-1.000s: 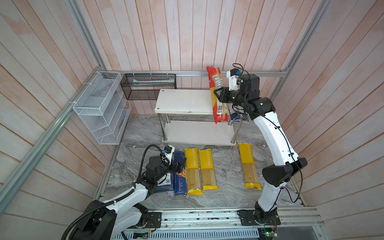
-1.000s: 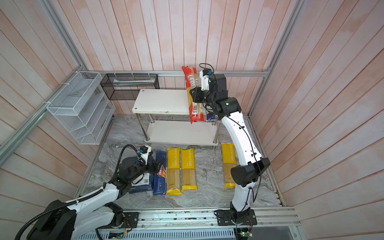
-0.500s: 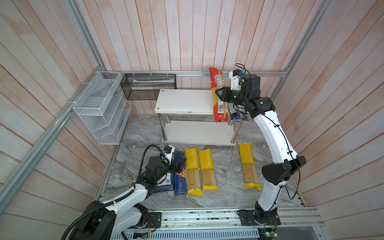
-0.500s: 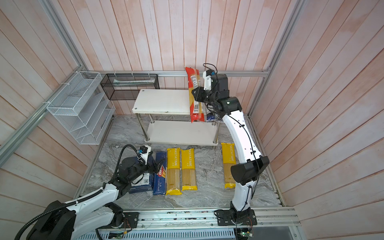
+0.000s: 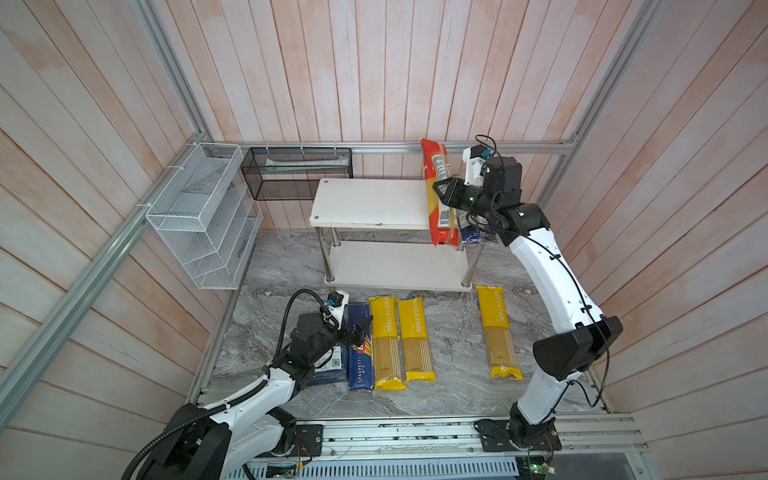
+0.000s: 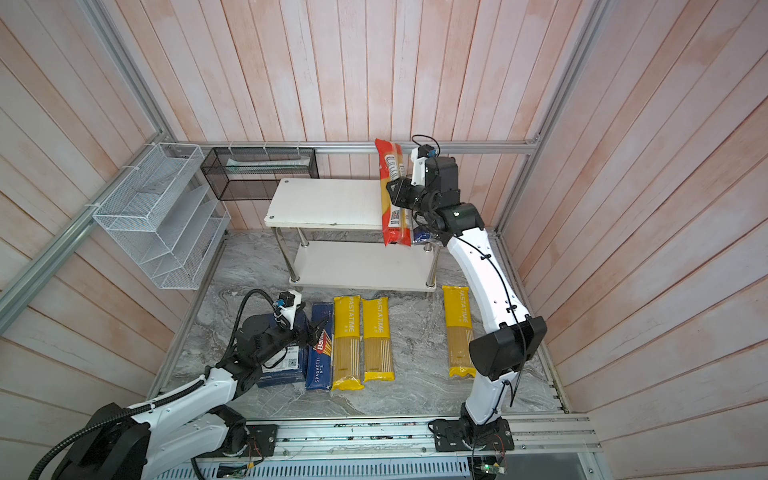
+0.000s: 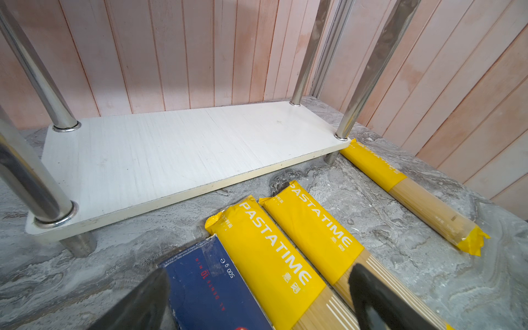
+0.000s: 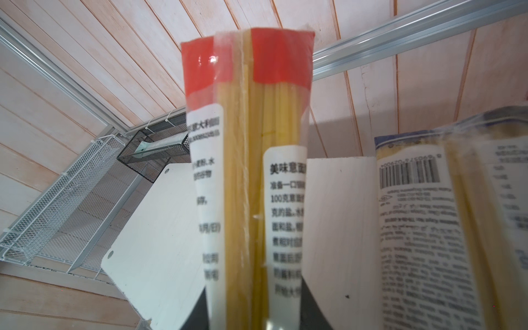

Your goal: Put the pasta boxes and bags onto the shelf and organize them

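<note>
My right gripper [image 5: 441,190] [image 8: 254,308] is shut on the red-ended bag [image 5: 436,195] [image 8: 248,143]. It holds the bag lengthwise over the right end of the shelf's top board [image 5: 370,203], near end past the front edge. The dark-blue-ended bag [image 5: 471,235] [image 8: 428,214] lies beside it, mostly hidden under the arm. On the floor my left gripper [image 5: 357,330] [image 7: 257,300] hovers open above the narrow spaghetti box [image 5: 359,357] [image 7: 205,285] and the nearest yellow bag [image 5: 386,340] [image 7: 265,243]. The wide box [image 5: 330,368] is half covered by that arm. Two more yellow bags [image 5: 415,336] [image 5: 496,332] lie on the floor.
The shelf's lower board [image 5: 395,264] [image 7: 185,148] is bare, with chrome legs [image 7: 40,83] at its corners. A white wire-mesh rack [image 5: 203,216] hangs on the left wall. A black mesh basket [image 5: 297,172] hangs behind the shelf. Wood walls enclose three sides.
My right gripper has shifted the red-ended bag slightly to the right, closer to the dark-blue-ended bag. The left arm has not moved.
</note>
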Robot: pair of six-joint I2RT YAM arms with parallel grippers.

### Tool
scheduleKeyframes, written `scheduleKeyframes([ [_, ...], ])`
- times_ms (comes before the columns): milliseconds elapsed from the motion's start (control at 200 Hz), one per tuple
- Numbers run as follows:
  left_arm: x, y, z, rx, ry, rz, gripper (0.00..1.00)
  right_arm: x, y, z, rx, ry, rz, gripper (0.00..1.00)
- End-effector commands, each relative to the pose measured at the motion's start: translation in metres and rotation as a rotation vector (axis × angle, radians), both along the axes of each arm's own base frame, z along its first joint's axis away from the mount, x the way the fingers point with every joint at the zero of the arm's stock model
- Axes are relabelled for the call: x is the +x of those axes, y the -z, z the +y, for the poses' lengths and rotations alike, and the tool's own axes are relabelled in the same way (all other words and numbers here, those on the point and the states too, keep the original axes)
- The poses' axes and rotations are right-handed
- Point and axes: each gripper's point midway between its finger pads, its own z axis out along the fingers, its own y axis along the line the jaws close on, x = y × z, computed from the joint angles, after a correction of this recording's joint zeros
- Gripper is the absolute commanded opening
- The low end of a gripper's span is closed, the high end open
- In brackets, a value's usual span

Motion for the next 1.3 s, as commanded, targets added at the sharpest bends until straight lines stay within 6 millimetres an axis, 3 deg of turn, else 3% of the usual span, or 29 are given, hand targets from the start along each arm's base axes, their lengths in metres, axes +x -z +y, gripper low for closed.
scheduleKeyframes([
  [0,0.001,-0.006,0.0,0.003,-0.005,-0.022,1.0,-0.002,-0.052,-0.015,0.048,0.047,-0.168,0.37],
  [385,0.001,-0.006,0.001,0.007,-0.009,-0.024,1.0,-0.001,-0.06,-0.014,0.068,0.037,-0.181,0.44],
  [670,0.001,-0.006,0.001,0.007,-0.01,-0.023,1.0,-0.027,-0.076,-0.013,0.026,-0.007,-0.206,0.44],
  [985,0.002,-0.005,0.001,0.012,-0.014,-0.023,1.0,-0.106,-0.071,0.023,-0.221,-0.147,-0.281,0.46],
  [1295,0.002,-0.005,0.001,0.01,-0.01,-0.021,1.0,-0.175,-0.024,0.037,-0.323,-0.298,-0.177,0.48],
])
